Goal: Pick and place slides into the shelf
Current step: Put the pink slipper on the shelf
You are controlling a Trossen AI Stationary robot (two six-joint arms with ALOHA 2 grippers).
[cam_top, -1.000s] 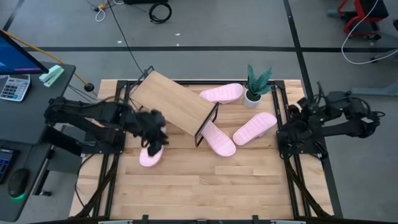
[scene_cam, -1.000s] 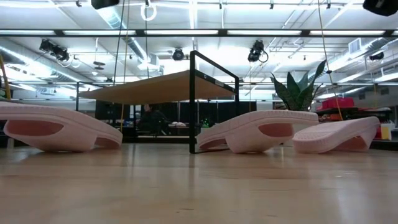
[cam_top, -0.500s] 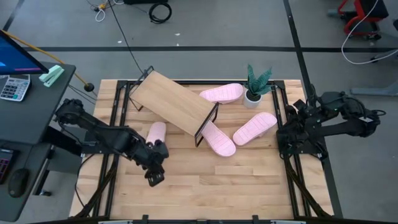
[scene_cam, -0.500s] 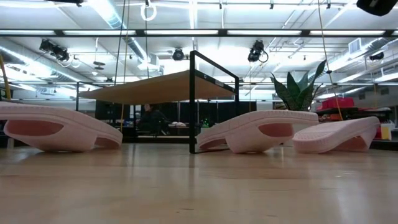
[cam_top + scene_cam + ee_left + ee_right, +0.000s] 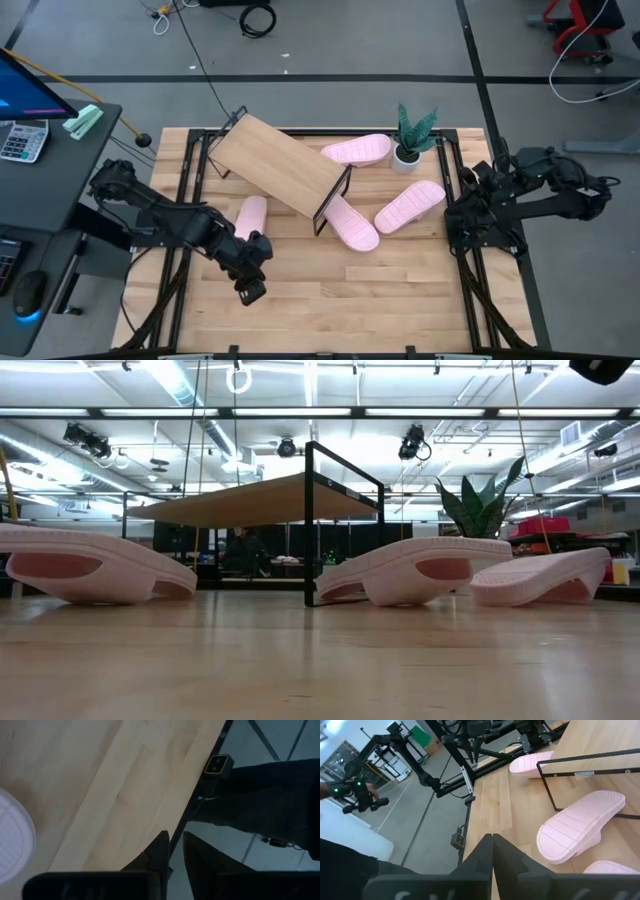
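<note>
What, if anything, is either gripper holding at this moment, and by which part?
Nothing is held. The left gripper is over bare table with nothing between its nearly closed fingers, clear of the nearest slide. The right gripper is shut and empty at the table's right edge.

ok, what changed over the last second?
The left gripper pulled back from above the slide beside the shelf toward the table's front edge, empty, its fingers nearly together. That slide did not shift. The other three slides, shelf and right gripper stayed put.
</note>
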